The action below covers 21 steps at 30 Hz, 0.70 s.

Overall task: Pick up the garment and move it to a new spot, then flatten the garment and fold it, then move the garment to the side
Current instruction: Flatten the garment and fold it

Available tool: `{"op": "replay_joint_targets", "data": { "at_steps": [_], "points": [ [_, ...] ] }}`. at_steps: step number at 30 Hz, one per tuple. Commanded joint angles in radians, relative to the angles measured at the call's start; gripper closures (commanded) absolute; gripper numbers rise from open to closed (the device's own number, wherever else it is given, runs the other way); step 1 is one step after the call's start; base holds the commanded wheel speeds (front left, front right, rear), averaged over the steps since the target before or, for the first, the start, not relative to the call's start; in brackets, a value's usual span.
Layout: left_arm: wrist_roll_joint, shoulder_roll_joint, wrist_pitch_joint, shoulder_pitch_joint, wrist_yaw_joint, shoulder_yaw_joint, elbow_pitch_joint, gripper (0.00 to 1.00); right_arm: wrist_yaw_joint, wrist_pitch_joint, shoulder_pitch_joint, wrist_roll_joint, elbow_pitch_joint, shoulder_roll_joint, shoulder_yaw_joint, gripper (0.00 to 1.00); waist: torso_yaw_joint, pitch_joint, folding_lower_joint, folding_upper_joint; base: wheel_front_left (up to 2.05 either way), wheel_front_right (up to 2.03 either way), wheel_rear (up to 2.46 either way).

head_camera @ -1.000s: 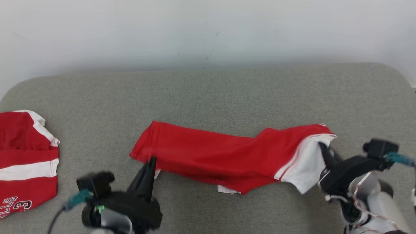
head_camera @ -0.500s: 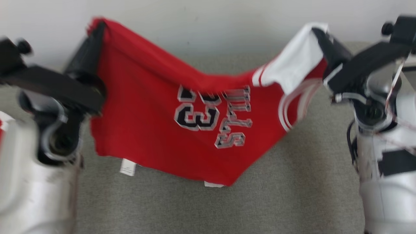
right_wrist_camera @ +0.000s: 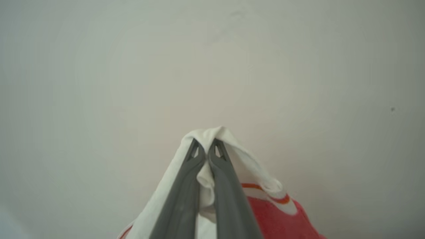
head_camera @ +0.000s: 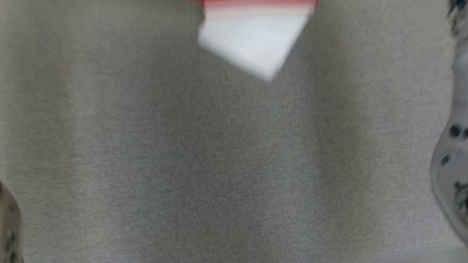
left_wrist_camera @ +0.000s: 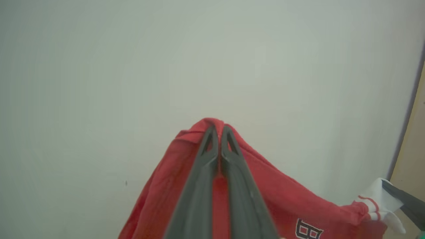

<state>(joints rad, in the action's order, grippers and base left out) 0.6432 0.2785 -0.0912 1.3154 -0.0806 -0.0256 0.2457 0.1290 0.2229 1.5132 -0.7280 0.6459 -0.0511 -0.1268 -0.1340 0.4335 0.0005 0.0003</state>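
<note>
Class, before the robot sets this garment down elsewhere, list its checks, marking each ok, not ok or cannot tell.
1. Left fingers shut on the garment: ok.
2. Right fingers shut on the garment: ok.
3. Fabric taut between both grips: not ok, it sags.
4. Garment free of the grey surface: cannot tell, head view blurred.
5. Head view sharp enough to aim: not ok.

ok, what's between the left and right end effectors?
The garment itself: in the left wrist view its red cloth sags from the left end effector across to the white corner pinched by the right end effector.
</note>
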Motion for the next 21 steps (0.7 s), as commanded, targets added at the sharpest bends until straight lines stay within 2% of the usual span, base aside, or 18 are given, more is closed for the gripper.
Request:
{"op": "replay_joint_targets", "data": {
  "at_steps": [1,5,9,15,21],
  "points": [
    [-0.018,0.003,0.059,0.056,-0.008,0.011,0.022,1.00,0.003,-0.084,0.059,-0.018,0.032,0.001,-0.006,1.00,-0.030,0.174,-0.0005,-0.0003,0.00,0.00,0.00],
    [-0.011,-0.013,0.209,0.167,-0.013,0.055,0.074,1.00,0.003,-0.288,0.182,-0.043,0.073,0.002,0.019,1.00,-0.021,0.205,-0.0005,-0.0003,0.00,0.00,0.00],
    [-0.038,-0.002,0.291,0.219,-0.030,0.033,0.109,1.00,0.003,-0.405,0.242,-0.023,0.035,0.000,0.100,1.00,-0.019,0.248,-0.0005,-0.0003,0.00,0.00,0.00],
    [-0.025,-0.007,0.339,0.129,-0.046,0.002,0.161,1.00,0.003,-0.434,0.163,-0.023,-0.008,-0.047,0.263,1.00,-0.021,0.312,-0.0005,-0.0003,0.00,0.00,0.00],
    [0.019,-0.019,0.355,-0.032,-0.050,-0.030,0.168,1.00,0.003,-0.428,0.015,-0.098,-0.088,-0.130,0.387,1.00,-0.013,0.291,-0.0005,-0.0003,0.00,0.00,0.00]
  ]
}}
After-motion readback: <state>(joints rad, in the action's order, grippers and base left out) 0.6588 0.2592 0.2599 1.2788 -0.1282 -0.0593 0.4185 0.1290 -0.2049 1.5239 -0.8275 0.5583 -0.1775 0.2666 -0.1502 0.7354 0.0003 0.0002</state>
